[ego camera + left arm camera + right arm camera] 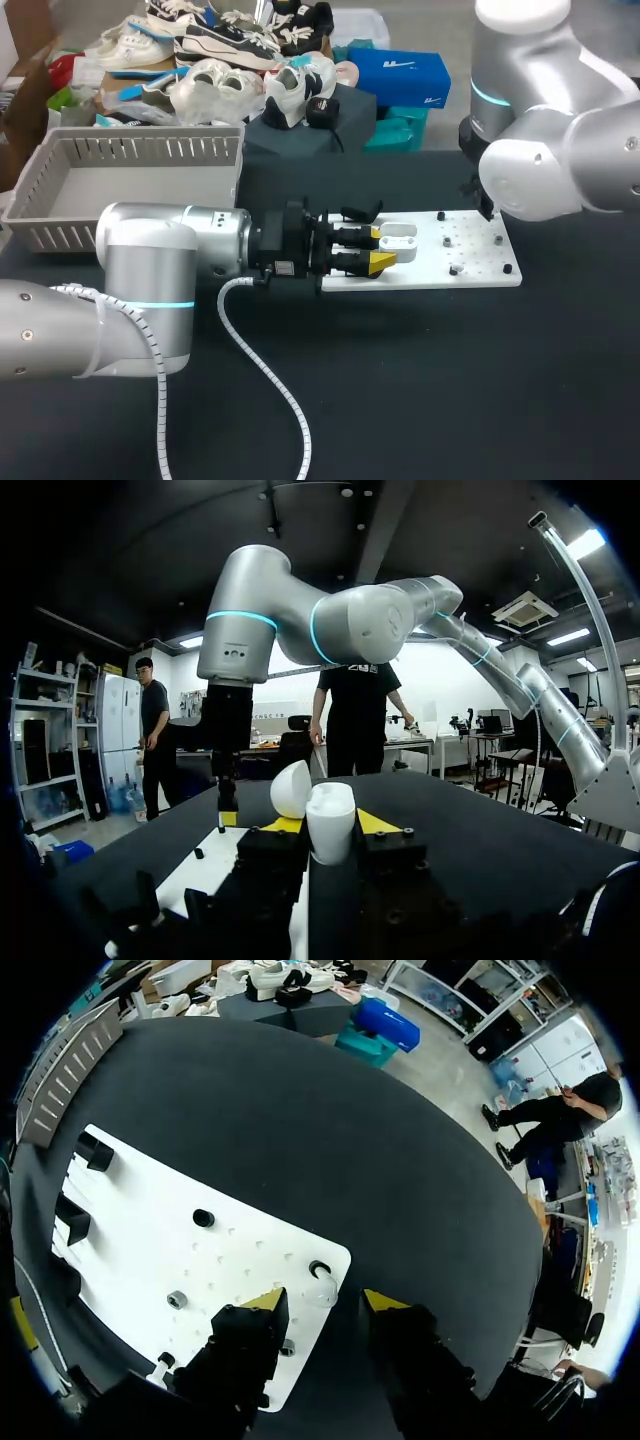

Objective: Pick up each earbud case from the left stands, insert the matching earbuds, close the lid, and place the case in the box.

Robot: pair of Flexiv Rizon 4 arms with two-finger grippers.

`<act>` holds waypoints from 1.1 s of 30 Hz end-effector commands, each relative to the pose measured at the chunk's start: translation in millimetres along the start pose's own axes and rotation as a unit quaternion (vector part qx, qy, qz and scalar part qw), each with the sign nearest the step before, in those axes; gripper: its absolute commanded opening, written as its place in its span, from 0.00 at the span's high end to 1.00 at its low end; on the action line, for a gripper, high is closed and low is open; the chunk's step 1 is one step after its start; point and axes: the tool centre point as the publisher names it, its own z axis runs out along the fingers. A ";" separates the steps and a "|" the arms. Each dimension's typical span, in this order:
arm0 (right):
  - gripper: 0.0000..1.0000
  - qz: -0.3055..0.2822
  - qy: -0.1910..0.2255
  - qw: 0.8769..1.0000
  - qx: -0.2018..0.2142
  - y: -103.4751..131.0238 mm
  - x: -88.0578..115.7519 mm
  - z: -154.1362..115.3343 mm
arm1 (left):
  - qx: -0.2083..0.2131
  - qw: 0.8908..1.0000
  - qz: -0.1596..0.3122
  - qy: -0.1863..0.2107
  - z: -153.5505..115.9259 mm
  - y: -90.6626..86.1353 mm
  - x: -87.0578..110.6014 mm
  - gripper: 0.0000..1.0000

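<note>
Open case held, earbuds apparently not yet in.
The white case [330, 820], lid up, is gripped between the left fingers [374, 823] at one end of the board [470, 272]. The right fingers [262, 1305] are spread empty over the other end, and a small pale piece [322, 1288], perhaps an earbud, lies just ahead of them.

Overhead light is falling evenly; the dark surface [450, 400] is soaking it up while the white board [480, 255] is glaring. The left claw [330, 825] is sitting in shadow, the earbud case [330, 835] in it glowing.
</note>
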 end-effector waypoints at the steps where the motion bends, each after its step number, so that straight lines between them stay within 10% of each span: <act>1: 0.58 0.000 0.003 1.000 -0.001 -0.3 -3.5 0.9 | -0.002 1.000 0.001 0.000 0.7 -0.3 0.7 1.00; 17: 0.68 0.000 0.005 1.000 -0.006 1.3 -3.4 4.8 | -0.002 1.000 0.001 0.000 0.7 -0.3 0.7 1.00; 25: 0.99 -0.003 0.007 1.000 -0.006 1.6 -4.2 5.1 | -0.002 1.000 0.001 0.000 0.7 -0.3 0.7 1.00; 33: 1.00 -0.001 0.007 1.000 -0.007 1.6 -3.0 1.7 | -0.002 1.000 0.001 0.000 0.7 -0.3 0.7 1.00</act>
